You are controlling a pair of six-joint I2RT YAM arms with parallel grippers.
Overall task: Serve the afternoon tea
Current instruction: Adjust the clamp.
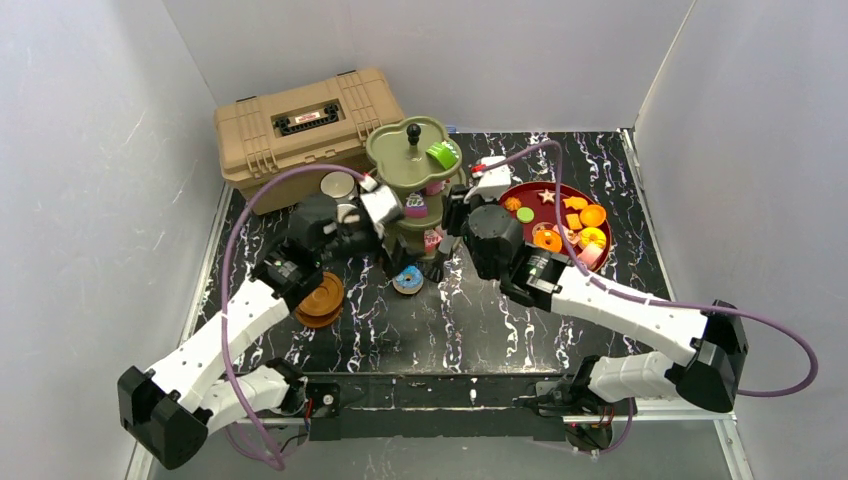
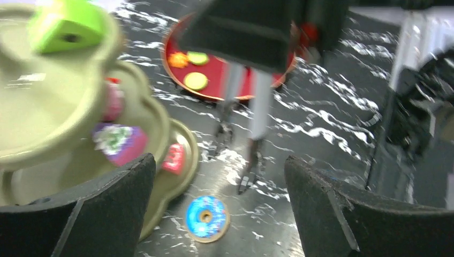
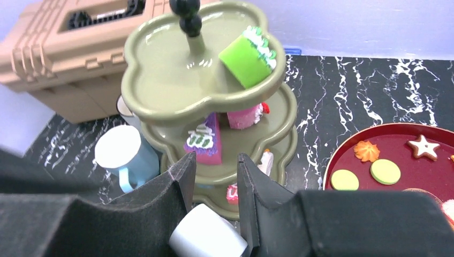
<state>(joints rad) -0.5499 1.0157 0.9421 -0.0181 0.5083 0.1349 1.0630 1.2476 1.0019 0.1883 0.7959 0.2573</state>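
The olive-green stand [image 1: 395, 150] holds a green cake [image 3: 247, 59] on top, and purple [image 3: 205, 140] and pink [image 3: 243, 115] cakes on the tier below. My right gripper [image 3: 214, 158] hangs in front of its bottom tier, jaws narrowly apart with a pair of tongs pinched between them. My left gripper [image 2: 219, 160] is wide open and empty at the stand's left front. A blue donut [image 2: 206, 217] lies on the table below it. A light-blue mug [image 3: 120, 155] stands left of the stand. Brown saucers [image 1: 320, 300] are stacked by the left arm.
A red tray [image 1: 520, 190] with several cakes and biscuits sits right of the stand. The tan toolbox [image 1: 300, 125] stands at the back left. White walls close the table on three sides.
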